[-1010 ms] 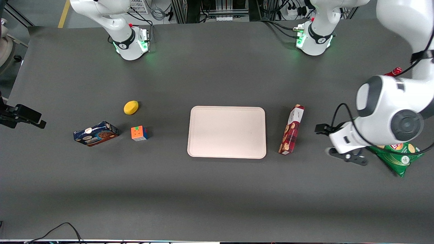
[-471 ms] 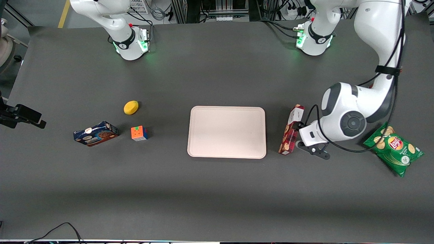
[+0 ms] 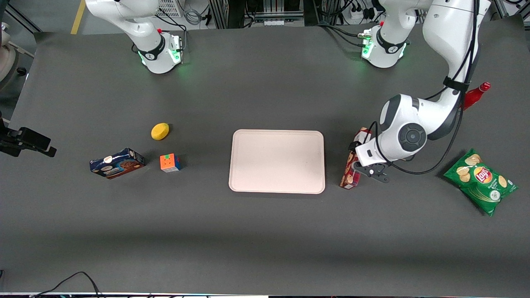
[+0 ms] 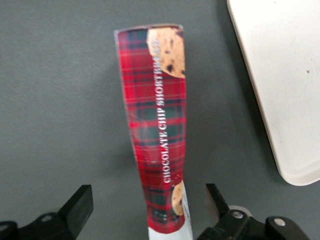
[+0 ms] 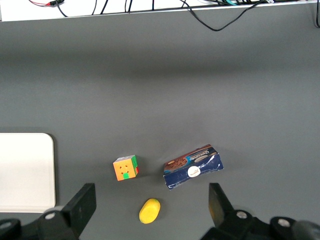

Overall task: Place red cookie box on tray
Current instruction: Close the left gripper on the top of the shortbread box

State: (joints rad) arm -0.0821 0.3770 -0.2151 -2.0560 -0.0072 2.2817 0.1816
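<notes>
The red cookie box (image 3: 349, 176) lies flat on the dark table beside the tray (image 3: 276, 161), its long side running along the tray's short edge, toward the working arm's end. My gripper (image 3: 365, 164) hovers over the box's middle and covers part of it in the front view. In the left wrist view the tartan box (image 4: 157, 125) runs lengthwise between the two fingers (image 4: 80, 205). The gripper (image 4: 148, 207) is open, with a gap on each side of the carton. The tray's rounded corner (image 4: 280, 75) shows beside the box, with nothing on it.
A green chips bag (image 3: 480, 180) and a red bottle (image 3: 474, 95) lie toward the working arm's end. Toward the parked arm's end are a dark blue cookie box (image 3: 117, 163), a colour cube (image 3: 169, 162) and a yellow lemon (image 3: 160, 131).
My arm has swept from above the chips bag toward the tray and now hangs over the red cookie box. The bag and bottle came into fuller view. The box has not moved.
</notes>
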